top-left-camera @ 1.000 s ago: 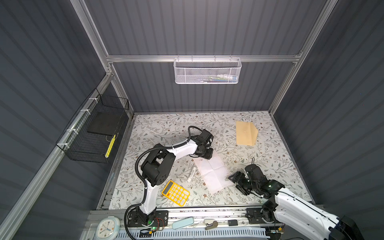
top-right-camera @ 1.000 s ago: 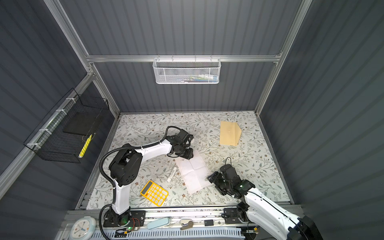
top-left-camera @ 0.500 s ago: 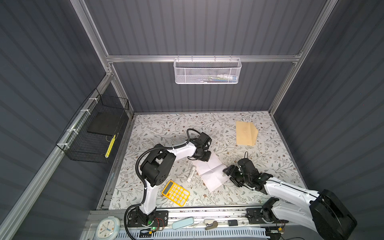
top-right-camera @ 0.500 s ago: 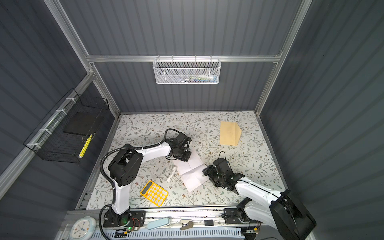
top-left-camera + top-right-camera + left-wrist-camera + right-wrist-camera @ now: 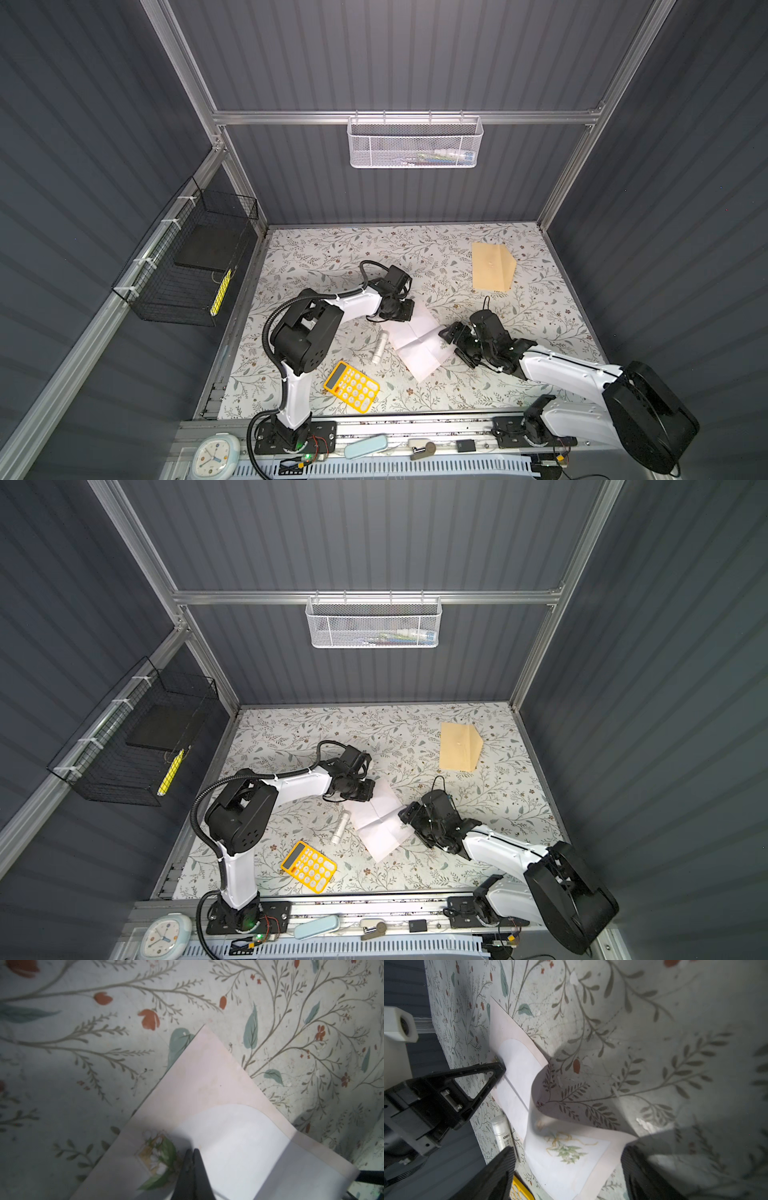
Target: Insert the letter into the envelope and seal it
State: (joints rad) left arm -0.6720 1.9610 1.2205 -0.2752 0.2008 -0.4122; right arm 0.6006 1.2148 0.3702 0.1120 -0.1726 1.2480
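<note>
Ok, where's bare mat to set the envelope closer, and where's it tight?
Free: the back-left mat behind the left arm; the strip between the envelope and the letter; the front between the calculator and the right arm. Crowded: around the letter, with the left gripper, right gripper and glue stick.

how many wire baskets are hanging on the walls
2. A white mesh basket hangs from the rail on the back wall. A black wire basket hangs on the left wall. None looks hidden.

a robotics lab test cell: aluminium frame [image 5: 407,117], grey ribbed wall panels [image 5: 374,54], floral tabletop [image 5: 332,249], white mesh basket [image 5: 415,145].
</note>
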